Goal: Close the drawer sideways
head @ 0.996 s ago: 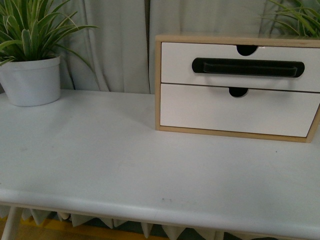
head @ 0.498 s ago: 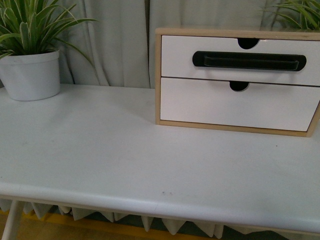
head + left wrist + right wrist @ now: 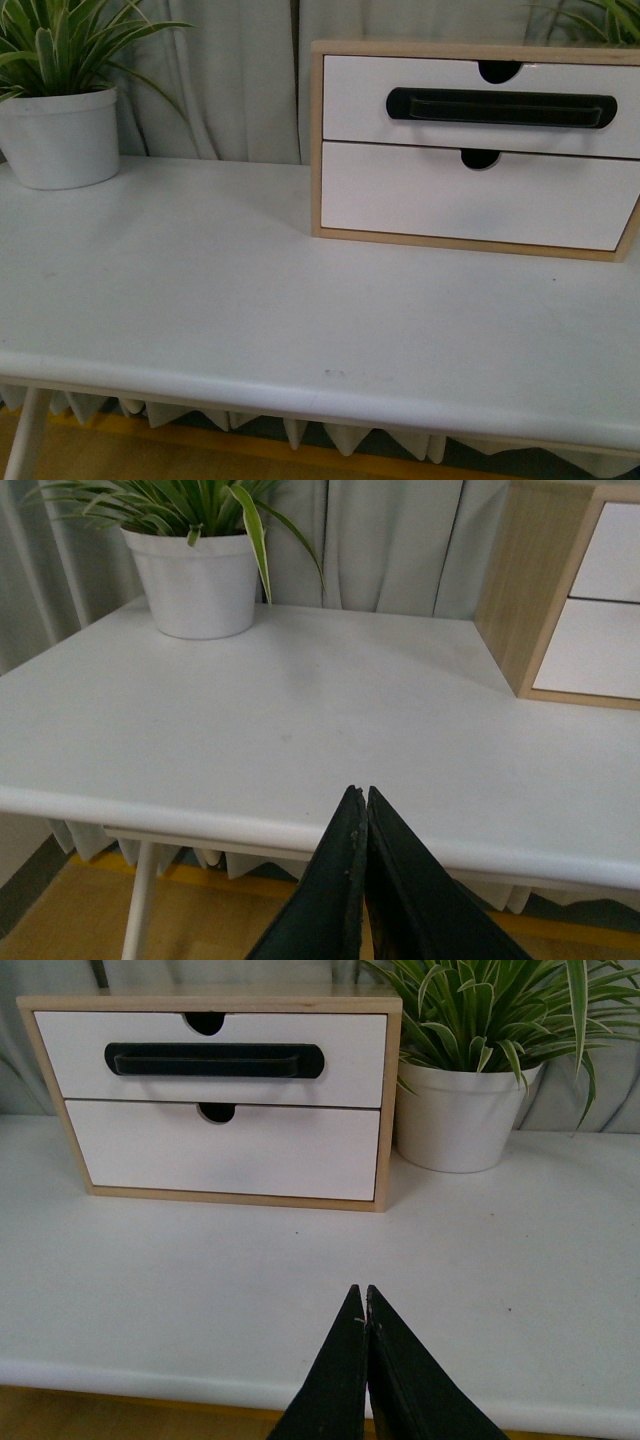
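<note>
Since the drawer (image 3: 480,105) at 1 o'clock already looks flush, closing seems done; left gripper (image 3: 365,810) and right gripper (image 3: 365,1310) sit pinched together, holding nothing.

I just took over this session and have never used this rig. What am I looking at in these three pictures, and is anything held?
One picture looks forward from the robot's body; the other two come from cameras on its wrists. The black wedges are the left tool and right tool, both shut and holding nothing, back over the near edge of the table. On it stand a wood cabinet with the black-handled drawer above a plain drawer, a potted plant to its left and another to its right.
</note>
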You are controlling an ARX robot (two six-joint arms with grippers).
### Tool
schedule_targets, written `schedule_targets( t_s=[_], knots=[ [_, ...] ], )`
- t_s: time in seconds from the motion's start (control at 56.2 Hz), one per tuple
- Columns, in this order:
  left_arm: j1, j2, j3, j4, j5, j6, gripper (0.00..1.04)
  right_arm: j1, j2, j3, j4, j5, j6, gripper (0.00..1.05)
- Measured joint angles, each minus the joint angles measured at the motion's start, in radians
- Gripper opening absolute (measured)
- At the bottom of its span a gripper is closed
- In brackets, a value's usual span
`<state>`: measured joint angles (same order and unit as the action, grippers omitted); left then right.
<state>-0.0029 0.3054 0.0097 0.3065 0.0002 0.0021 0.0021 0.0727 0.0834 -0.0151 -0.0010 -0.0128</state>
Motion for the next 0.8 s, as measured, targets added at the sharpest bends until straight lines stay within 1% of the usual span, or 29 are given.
schedule_targets(
  t_s=[0.16, 0.409, 0.462, 0.498, 0.783, 0.8],
  knots=[
    [0.000, -0.070, 0.000, -0.068, 0.000, 0.000, 0.04, 0.000, -0.021, -0.024, 0.003, 0.000, 0.000, 0.01],
    [0.000, -0.131, 0.000, -0.128, -0.001, 0.000, 0.04, 0.000, -0.066, -0.075, 0.011, 0.000, 0.000, 0.01],
    [0.000, -0.231, 0.000, -0.261, 0.002, 0.000, 0.04, 0.000, -0.067, -0.076, 0.011, 0.000, 0.000, 0.01],
    [0.000, -0.281, 0.000, -0.297, 0.000, -0.001, 0.04, 0.000, -0.068, -0.076, 0.011, 0.002, 0.000, 0.01],
    [0.000, -0.301, 0.000, -0.306, 0.000, -0.002, 0.04, 0.000, -0.069, -0.076, 0.011, 0.001, 0.001, 0.01],
    [0.000, -0.301, 0.000, -0.306, 0.000, -0.003, 0.06, 0.000, -0.069, -0.076, 0.011, 0.001, 0.000, 0.01]
  ],
)
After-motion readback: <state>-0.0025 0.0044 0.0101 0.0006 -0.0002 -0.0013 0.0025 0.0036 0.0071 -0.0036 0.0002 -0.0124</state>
